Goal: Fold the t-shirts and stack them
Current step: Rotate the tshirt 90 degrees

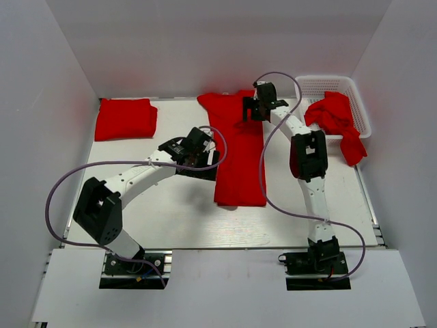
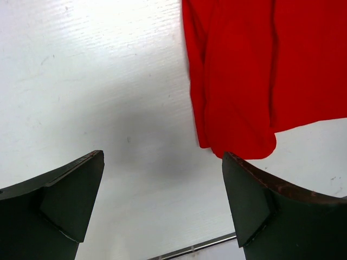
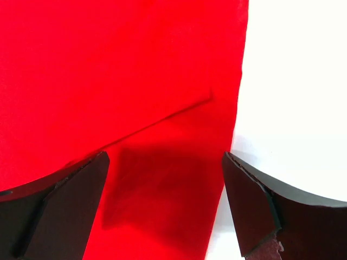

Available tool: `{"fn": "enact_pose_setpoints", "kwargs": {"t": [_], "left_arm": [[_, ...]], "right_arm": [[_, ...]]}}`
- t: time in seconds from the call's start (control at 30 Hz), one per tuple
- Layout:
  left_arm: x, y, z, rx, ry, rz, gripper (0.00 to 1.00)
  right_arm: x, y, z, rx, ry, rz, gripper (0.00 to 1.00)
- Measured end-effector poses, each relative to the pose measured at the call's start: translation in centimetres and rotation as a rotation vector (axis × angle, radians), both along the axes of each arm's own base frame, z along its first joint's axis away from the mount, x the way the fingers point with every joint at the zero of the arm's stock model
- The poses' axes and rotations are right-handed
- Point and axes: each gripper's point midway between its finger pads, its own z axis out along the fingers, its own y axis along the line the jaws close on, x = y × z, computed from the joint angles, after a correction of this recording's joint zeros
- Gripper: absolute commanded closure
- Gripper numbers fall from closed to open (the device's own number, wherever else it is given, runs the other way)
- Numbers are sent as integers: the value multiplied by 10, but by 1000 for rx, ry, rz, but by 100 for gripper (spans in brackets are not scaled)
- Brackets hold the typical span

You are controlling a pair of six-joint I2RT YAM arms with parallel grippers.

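Note:
One red t-shirt [image 1: 239,147] lies as a long strip, folded lengthwise, in the middle of the table; in the left wrist view its lower corner [image 2: 244,76] shows. A second t-shirt [image 1: 125,118] lies folded at the back left. A third t-shirt [image 1: 336,119] hangs crumpled over the basket's rim. My left gripper [image 1: 207,162] [image 2: 162,184] is open over bare table just beside the strip's left edge. My right gripper [image 1: 251,109] [image 3: 165,189] hovers open above the strip's upper right part [image 3: 119,70], close to its right edge, holding nothing.
A white lattice basket [image 1: 334,86] stands at the back right corner. White walls close in the table [image 1: 171,219] on the left, back and right. A metal rail [image 2: 195,246] marks the table's edge in the left wrist view.

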Motion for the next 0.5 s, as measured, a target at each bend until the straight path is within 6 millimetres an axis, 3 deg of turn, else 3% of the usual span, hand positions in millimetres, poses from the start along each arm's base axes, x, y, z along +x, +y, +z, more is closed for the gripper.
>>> {"fn": "enact_pose_setpoints", "kwargs": {"t": [0.07,0.17,0.33,0.43,0.5], "left_arm": [[-4,3,-4,3,17,15,0],[-18,17,-14,34,54,69,0],[-52,56,-29,115,124,200,0],[-77,81,-35,133,162,301,0],[-90,95,-37,138,180,365,0]], "right_arm": [[-8,-2,11,-13,-18,24,10],[-52,-5,39,-20,10,69,10],[-126,4,124,-32,-101,186,10],[-170,40,152,-66,-155,299,10],[-198,75,153,-73,-160,386,10]]}}
